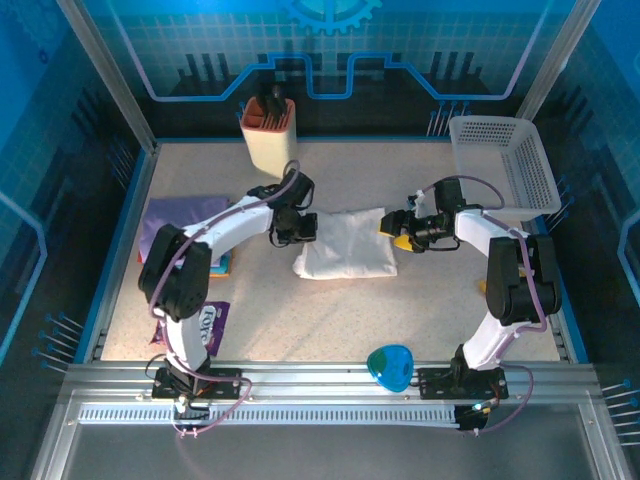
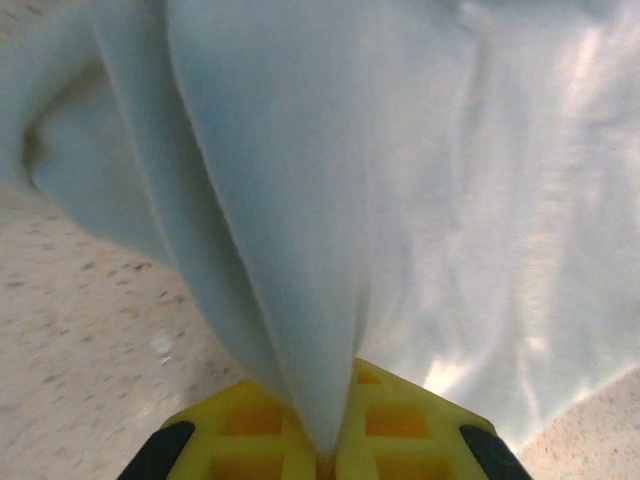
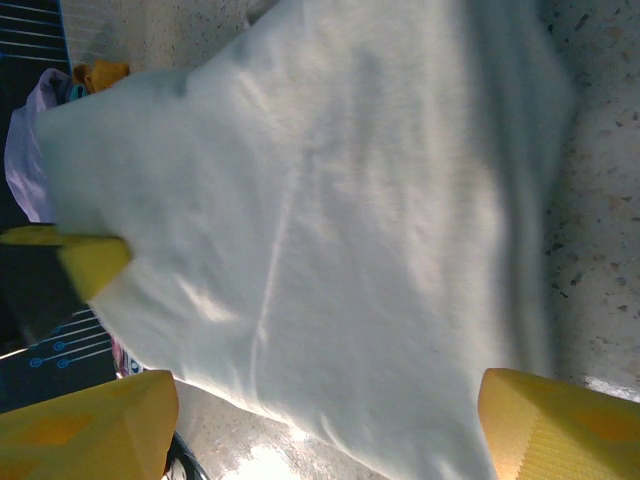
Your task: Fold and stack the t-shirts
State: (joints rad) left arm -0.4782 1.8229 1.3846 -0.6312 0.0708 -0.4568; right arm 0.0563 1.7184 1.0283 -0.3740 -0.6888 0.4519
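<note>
Left wrist view: left claw (image 2: pixel 328 455) at the bottom middle, its yellow fingers (image 2: pixel 240 430) pressed together on a fold of the white shirt (image 2: pixel 450 200); the pinched cloth rises from the jaws as a narrow ridge and widens toward the top of the frame. Speckled table (image 2: pixel 80 330) shows at the lower left and in the lower right corner

Right wrist view: right claw (image 3: pixel 320 440) has its jaws wide, one yellow finger (image 3: pixel 80 430) in the lower left corner and the other in the lower right, with nothing gripped. The white shirt (image 3: pixel 320 230) lies spread between and beyond them, and I cannot tell whether the fingers touch it. At mid left a yellow finger of the other claw meets the shirt's edge. A purple shirt (image 3: pixel 25 150) shows at the upper left edge

Top view: left claw (image 1: pixel 297 228) sits on the left edge of the white shirt (image 1: pixel 345 250) and right claw (image 1: pixel 392 232) at its upper right corner. The shirt is a folded block at the middle of the table (image 1: pixel 400 310). The purple shirt (image 1: pixel 170 222) lies at mid left, an orange-edged one (image 1: pixel 224 266) beneath it. A packet (image 1: pixel 208 322) lies at the lower left, a basket (image 1: pixel 500 160) at the upper right
</note>
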